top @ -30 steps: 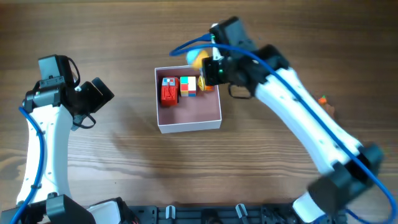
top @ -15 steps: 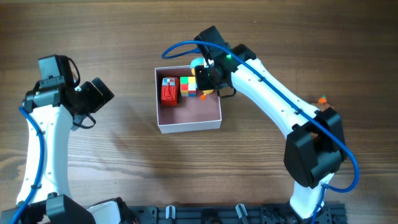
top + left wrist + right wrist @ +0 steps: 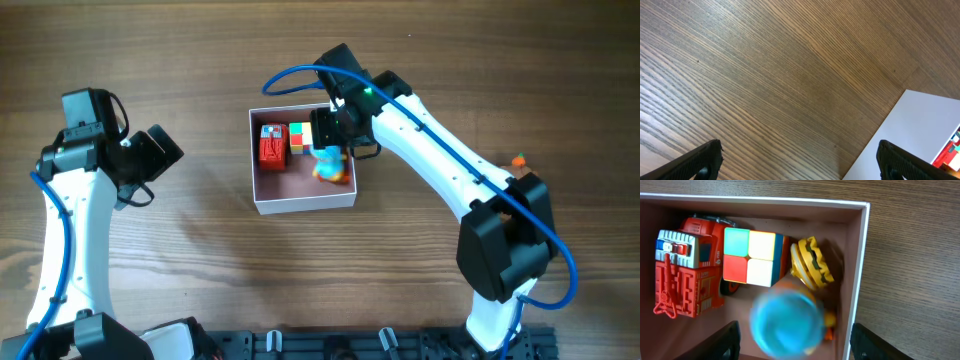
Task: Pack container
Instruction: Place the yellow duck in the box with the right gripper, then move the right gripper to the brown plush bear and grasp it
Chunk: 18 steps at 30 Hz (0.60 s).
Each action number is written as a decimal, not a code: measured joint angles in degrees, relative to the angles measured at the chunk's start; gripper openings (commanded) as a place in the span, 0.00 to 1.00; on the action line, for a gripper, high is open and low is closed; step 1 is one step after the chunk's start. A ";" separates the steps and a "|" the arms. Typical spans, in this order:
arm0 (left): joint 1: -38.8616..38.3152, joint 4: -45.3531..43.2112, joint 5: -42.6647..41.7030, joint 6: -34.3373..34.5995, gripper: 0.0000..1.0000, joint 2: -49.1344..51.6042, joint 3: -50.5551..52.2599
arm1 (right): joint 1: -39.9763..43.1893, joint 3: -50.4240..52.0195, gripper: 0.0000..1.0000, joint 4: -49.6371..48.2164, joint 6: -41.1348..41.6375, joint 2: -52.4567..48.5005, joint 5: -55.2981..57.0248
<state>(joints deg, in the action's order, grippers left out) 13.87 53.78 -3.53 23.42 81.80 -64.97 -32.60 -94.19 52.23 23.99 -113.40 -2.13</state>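
The container is a shallow white-walled box with a pink floor, at the table's middle. Along its far side sit a red toy truck, a colour cube and a yellow ridged toy. A blue-topped toy with orange parts shows over the box's right part. In the right wrist view this blue toy is blurred, with gaps to both fingers. My right gripper hangs open over the container's far right corner. My left gripper stands wide open, to the left of the container's white wall.
A small orange thing lies on the wooden table beside the right arm's elbow. Bare wood surrounds the container on all sides. The right arm's blue cable loops above the box's far edge.
The right arm came down over the container and its gripper went from shut to open. The blue and orange toy now shows inside the box. The left arm stayed still.
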 measured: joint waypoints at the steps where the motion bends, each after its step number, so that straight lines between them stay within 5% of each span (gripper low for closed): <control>1: 0.00 0.00 0.00 -0.02 1.00 0.00 0.00 | 0.00 0.00 0.69 0.00 0.00 0.00 0.00; 7: 0.00 0.00 0.00 0.00 1.00 0.00 0.00 | 0.00 0.00 0.68 0.07 0.00 0.00 0.00; 13: 0.00 0.28 -0.02 0.00 1.00 0.00 0.00 | 1.22 0.09 0.78 5.25 0.48 2.97 2.89; 16: 0.00 0.42 -0.02 0.00 1.00 0.00 0.00 | 11.54 0.04 0.99 10.80 2.67 15.17 4.39; 18: 0.00 0.42 0.00 0.00 1.00 0.00 0.00 | 22.18 -0.09 1.00 15.30 3.43 21.84 5.16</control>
<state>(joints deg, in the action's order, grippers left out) 13.87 54.19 -3.53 23.42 81.80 -64.97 -10.41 -94.28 67.53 27.42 -91.57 3.03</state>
